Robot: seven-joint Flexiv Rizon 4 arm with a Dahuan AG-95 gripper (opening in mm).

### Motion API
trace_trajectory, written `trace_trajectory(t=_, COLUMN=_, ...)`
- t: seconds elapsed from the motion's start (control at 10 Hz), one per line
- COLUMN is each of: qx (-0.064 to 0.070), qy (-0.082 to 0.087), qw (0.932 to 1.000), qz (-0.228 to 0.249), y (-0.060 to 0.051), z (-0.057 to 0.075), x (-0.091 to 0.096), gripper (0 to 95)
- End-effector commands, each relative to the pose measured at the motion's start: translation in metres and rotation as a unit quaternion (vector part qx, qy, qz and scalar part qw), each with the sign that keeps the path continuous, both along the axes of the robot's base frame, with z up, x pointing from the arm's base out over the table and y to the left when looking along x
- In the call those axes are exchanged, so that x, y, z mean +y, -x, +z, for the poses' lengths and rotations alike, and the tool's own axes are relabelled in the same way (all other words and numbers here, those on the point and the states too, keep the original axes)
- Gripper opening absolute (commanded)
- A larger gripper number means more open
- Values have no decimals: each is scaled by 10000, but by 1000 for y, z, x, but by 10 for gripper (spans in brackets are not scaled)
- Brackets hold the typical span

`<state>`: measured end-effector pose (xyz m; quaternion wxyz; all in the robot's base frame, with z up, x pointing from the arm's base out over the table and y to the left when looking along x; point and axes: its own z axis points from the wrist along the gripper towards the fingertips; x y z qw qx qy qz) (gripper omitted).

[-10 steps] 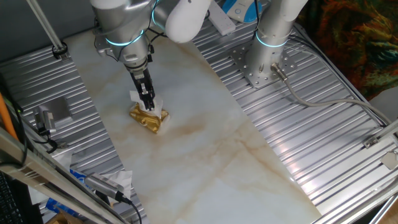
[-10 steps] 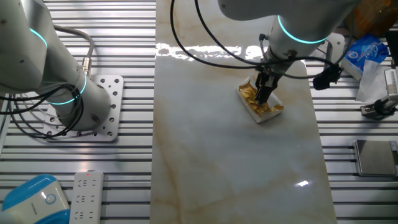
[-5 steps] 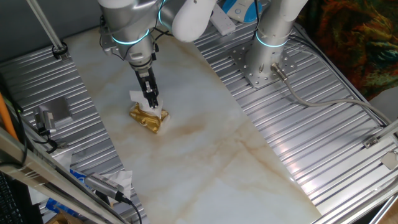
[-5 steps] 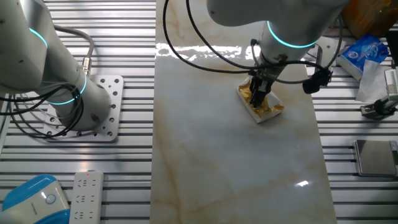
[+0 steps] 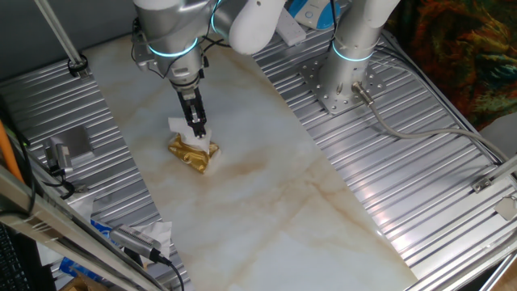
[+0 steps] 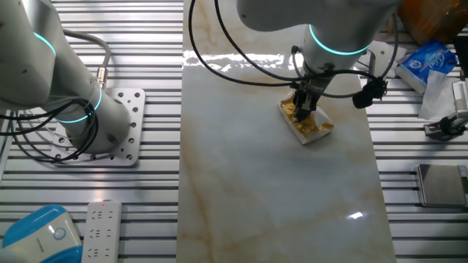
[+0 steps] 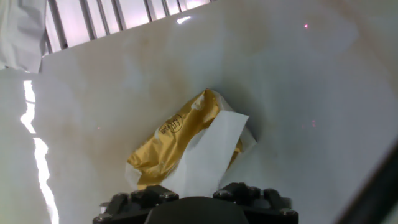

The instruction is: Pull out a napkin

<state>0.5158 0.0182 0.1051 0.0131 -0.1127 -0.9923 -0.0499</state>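
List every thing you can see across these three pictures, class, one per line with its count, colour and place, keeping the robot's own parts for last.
napkin: one, white, rising from the packet to the claw.
gold packet: one, gold, on the marble table.
power strip: one, white, bottom-left grating, other fixed view.
blue-and-white pack: one, right edge.
second arm's base: one, white, on a bolted plate.
claw: one, black, above the packet, shut on the napkin.

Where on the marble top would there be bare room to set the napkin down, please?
Bare marble stretches from the gold packet to the near edge and the ribbed metal on one side. It is crowded only under the gripper, where napkin and packet meet.
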Motion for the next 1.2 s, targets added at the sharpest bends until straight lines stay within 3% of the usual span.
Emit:
trace_trajectory(t=0.1, qx=-6, qy=-6, qw=10000, qz=13, y=-3, z=-2, x=1, gripper=0)
trace_trajectory(t=0.7, qx=-8, qy=7, qw=10000, qz=46, y=0, z=5, x=2, gripper=0)
trace_trajectory(t=1.1, qx=-2, qy=23, qw=10000, qz=56, y=15, z=35, x=12, gripper=0)
trace_trajectory(t=1.2, qx=-9, qy=41, qw=10000, qz=86, y=14, z=37, x=11, gripper=0)
